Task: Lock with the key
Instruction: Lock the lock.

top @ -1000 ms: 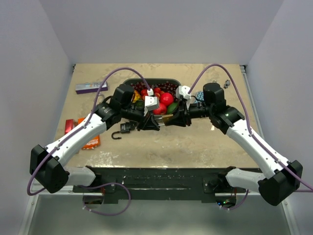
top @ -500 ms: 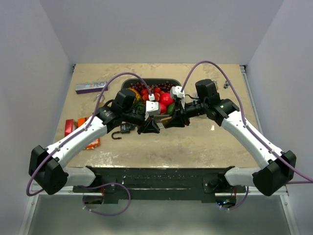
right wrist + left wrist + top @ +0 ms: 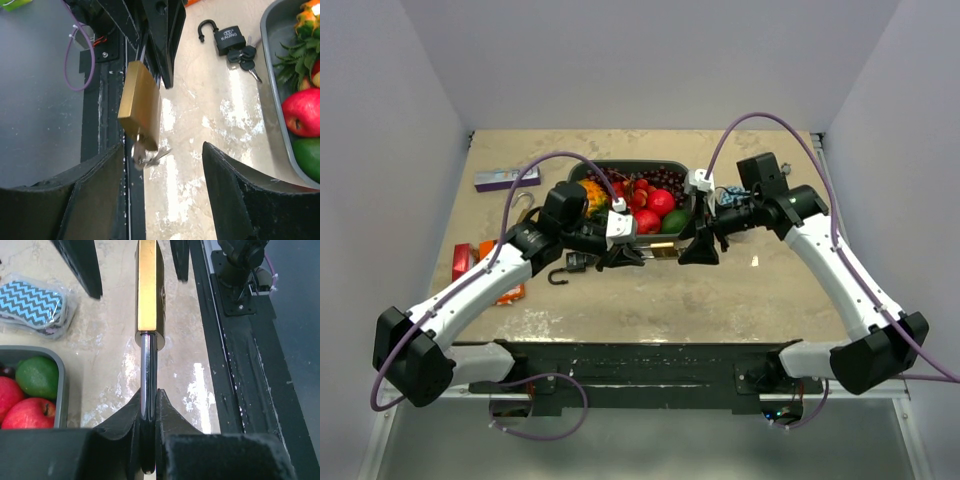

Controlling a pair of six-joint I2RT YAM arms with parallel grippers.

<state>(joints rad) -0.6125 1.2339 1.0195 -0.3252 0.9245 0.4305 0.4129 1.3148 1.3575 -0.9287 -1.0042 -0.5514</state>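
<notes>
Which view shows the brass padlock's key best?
Right wrist: the key sticks out beneath the brass padlock, slightly blurred. Left wrist sees the padlock edge-on, key hidden. Top view shows only a gold speck.

keys: blurred, maybe two | shackle end: hidden in left pincer

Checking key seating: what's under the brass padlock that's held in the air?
A blurred bunch of silver keys hangs from the underside of the rectangular brass padlock. The keyhole itself, and how deep the key sits, cannot be seen: the keys cover it.
</notes>
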